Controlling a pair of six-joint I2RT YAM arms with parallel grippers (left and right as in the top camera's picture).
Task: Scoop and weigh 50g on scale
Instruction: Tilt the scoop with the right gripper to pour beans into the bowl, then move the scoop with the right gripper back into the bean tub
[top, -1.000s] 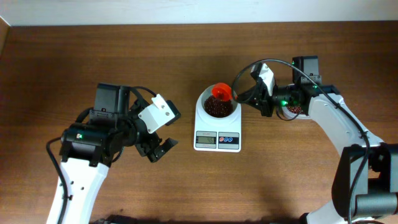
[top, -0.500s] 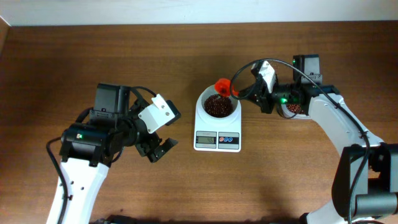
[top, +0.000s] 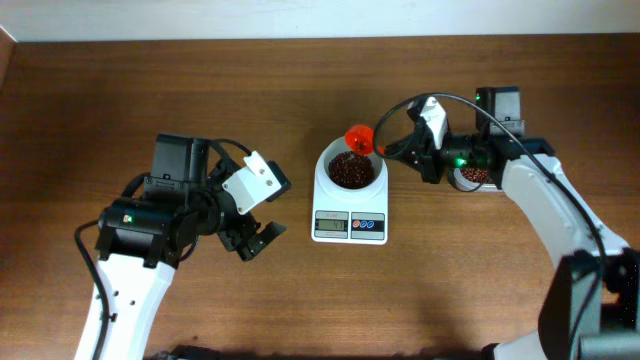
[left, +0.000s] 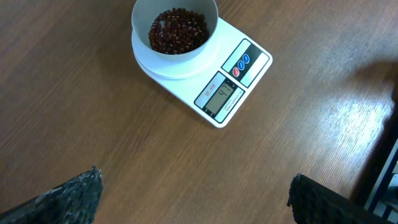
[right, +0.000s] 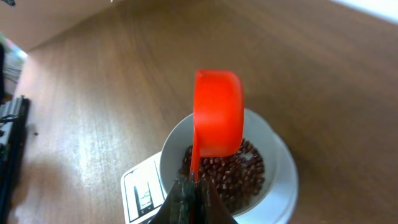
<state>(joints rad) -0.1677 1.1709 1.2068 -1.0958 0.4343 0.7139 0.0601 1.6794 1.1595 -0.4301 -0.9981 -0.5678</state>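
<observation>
Tightly, right hand (right: 187, 194) grips red scoop (right: 217, 112).

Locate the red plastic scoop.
Overhead, right of centre: the red plastic scoop hangs tipped over the far rim of the white round bowl, its handle clamped in the right hand.

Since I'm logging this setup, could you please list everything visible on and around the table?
scale: one, white, middle of the table.
bowl: one, white, on top of the scale.
beans: many, dark red-brown, inside the bowl.
scoop: one, red-orange, tipped over the bowl's rim, held by the right hand.
container: one, colour unclear, reddish beans inside, right side of the table, mostly hidden.
table: one, brown wood, under everything.
left hand: one, black, open, left of the scale, holding nothing.
right hand: one, black, shut on the scoop's handle, right of the bowl.
</observation>
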